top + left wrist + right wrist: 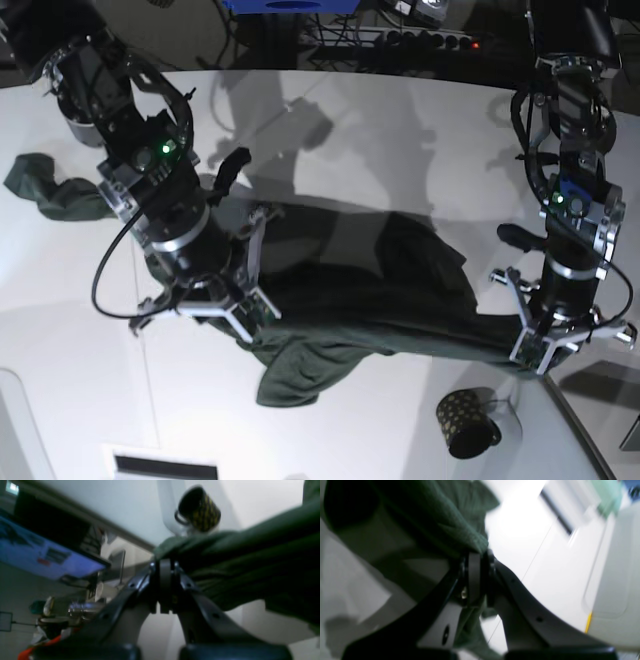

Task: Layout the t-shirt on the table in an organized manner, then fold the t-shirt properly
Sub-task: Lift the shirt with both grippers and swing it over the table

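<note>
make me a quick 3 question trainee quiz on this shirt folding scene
1. True or false: both grippers are shut on the t-shirt.
2. What stands by the left gripper? A) mug B) bottle C) bowl
3. Is the shirt flat on the table?

Key:
1. True; the right gripper pinches it too.
2. A, the gold-dotted mug.
3. No, it is stretched between the grippers, bunched, with part trailing to the far side.
</note>
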`<state>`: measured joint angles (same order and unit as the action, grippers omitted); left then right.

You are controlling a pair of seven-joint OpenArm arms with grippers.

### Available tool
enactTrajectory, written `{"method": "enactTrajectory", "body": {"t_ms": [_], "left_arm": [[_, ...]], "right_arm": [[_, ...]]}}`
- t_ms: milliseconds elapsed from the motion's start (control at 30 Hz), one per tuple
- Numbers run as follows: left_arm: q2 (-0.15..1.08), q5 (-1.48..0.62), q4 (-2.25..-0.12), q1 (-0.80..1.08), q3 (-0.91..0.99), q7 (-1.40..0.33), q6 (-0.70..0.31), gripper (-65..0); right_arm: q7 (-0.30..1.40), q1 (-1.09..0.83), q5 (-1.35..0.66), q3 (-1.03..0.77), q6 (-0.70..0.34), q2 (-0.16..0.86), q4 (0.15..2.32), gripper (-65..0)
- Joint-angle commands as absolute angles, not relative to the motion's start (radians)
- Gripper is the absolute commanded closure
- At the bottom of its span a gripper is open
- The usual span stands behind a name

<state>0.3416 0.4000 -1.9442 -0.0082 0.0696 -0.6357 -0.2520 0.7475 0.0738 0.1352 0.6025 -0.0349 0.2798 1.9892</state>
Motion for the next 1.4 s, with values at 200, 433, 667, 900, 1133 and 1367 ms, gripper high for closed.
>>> {"method": "enactTrajectory", "body": {"t_ms": [200, 433, 667, 900, 1133, 1367], "left_arm": [[0.354, 0.407, -1.957, -0.051, -0.047, -0.61, -0.236, 0.0], [0.349, 0.407, -1.931, -0.15, -0.073, -0.61, -0.232, 0.0], [0.348, 0.407, -1.905, -0.361, -0.074, -0.61, -0.231, 0.0], [0.348, 0.407, -1.891, -0.509, -0.074, -0.61, -0.231, 0.0], [0.348, 0.447, -1.863, -0.653, -0.073, -0.61, -0.229, 0.0], [0.349, 0.481, -1.894, -0.739, -0.065, -0.61, -0.234, 0.0]], "right_arm": [[0.559, 0.119, 0.145, 0.57, -0.03, 0.489, 1.954, 0.0], [0.47, 0.16, 0.145, 0.456, -0.145, 0.559, 1.876, 0.0], [0.472, 0.314, 0.219, 0.274, -0.395, 0.449, 1.873, 0.0], [0.469, 0.461, 0.473, 0.274, -0.516, 0.332, 1.873, 0.0], [0.469, 0.585, 0.608, 0.275, -0.55, 0.237, 1.874, 0.0], [0.467, 0.693, 0.688, 0.277, -0.55, 0.236, 1.882, 0.0]]}}
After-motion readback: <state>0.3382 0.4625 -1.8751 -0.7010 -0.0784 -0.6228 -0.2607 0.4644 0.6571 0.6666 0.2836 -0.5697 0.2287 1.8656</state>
